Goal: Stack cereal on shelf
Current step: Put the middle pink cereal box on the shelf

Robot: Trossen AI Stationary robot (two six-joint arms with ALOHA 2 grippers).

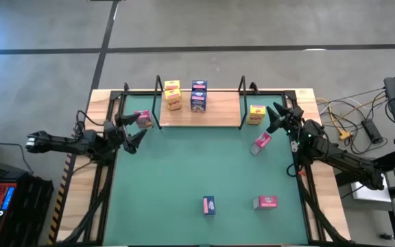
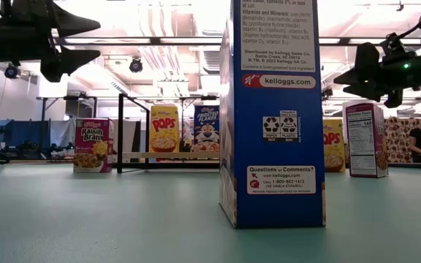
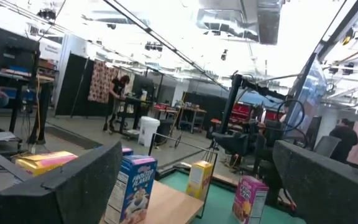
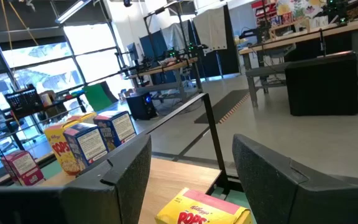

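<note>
Green mat (image 1: 184,171) covered the desk, open workshop room behind. Shelf (image 1: 199,115) sat at the mat's far edge with two yellow boxes (image 1: 173,96) one behind the other on its left part and two blue boxes (image 1: 198,96) one behind the other just beside them. Left end effector (image 1: 132,132) hovered off the shelf's left end, fingers spread wide, holding nothing; a pink box (image 1: 143,119) stood just beside its tips, between it and the shelf upright. Right end effector (image 1: 278,118) hovered off the shelf's right end, jaws at a narrower gap, empty. A yellow box (image 1: 256,114) lay just beside it toward the shelf, a second pink box (image 1: 260,143) near it on the mat. One blue box (image 1: 209,205) and a third pink box (image 1: 265,202) sat at the near edge, well apart from both.
</note>
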